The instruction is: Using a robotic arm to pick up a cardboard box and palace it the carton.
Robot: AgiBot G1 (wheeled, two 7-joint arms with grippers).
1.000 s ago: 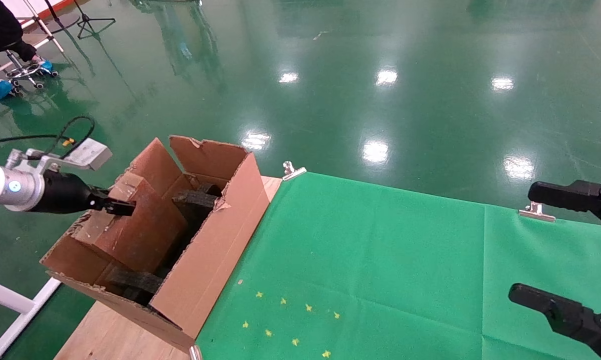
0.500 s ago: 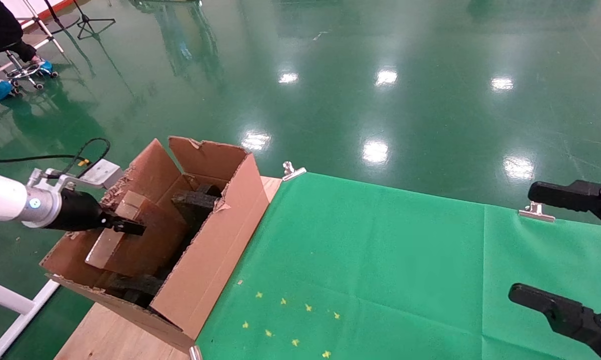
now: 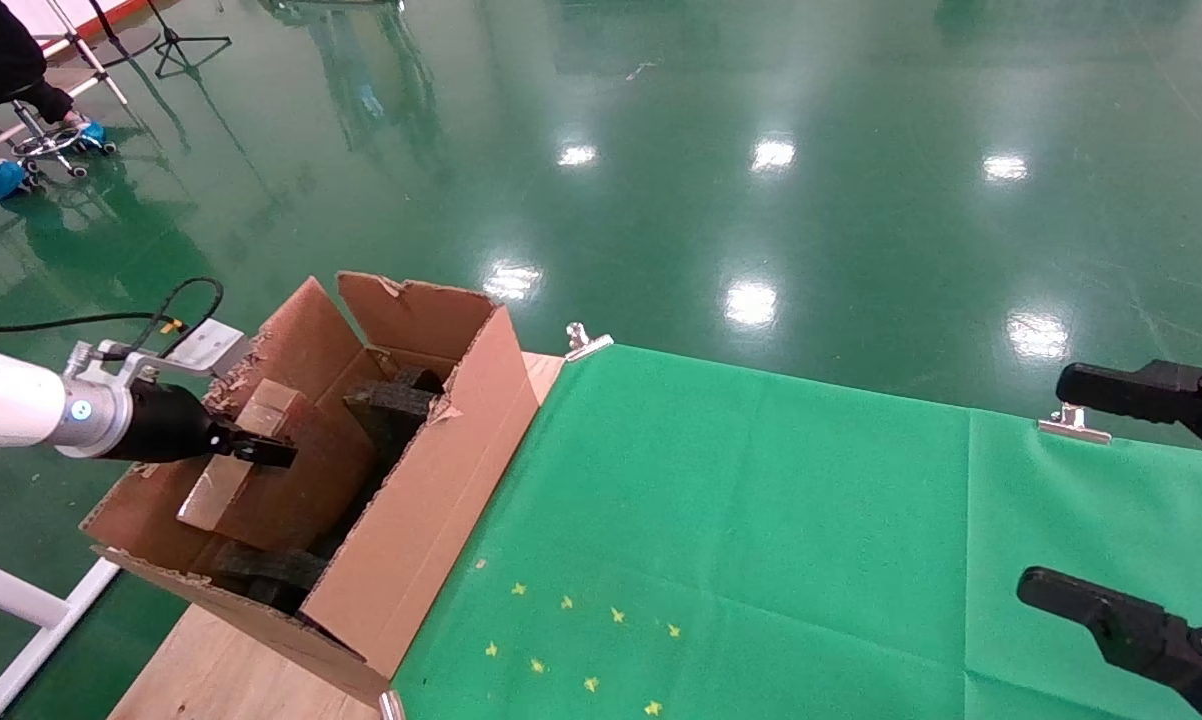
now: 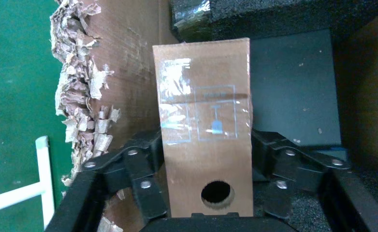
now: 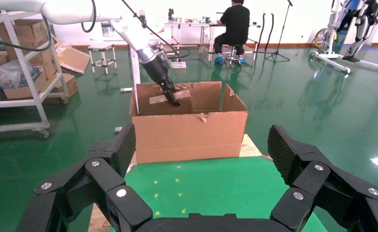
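The robotic arm (image 3: 21, 405) reaches into the carton (image 3: 431, 480) at the surface's left end, left gripper (image 3: 261, 452) fingers clamped on the cardboard box (image 3: 251, 470), which is tilted above black foam pieces (image 3: 391, 400). Green cloth (image 3: 761, 540) lies rightward; the right gripper (image 3: 1111, 500) hangs there, fingers apart.

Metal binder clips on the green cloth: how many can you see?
3: one silver metal clip at the far edge beside the large brown carton, one far right, one at the near edge, partly cut off.
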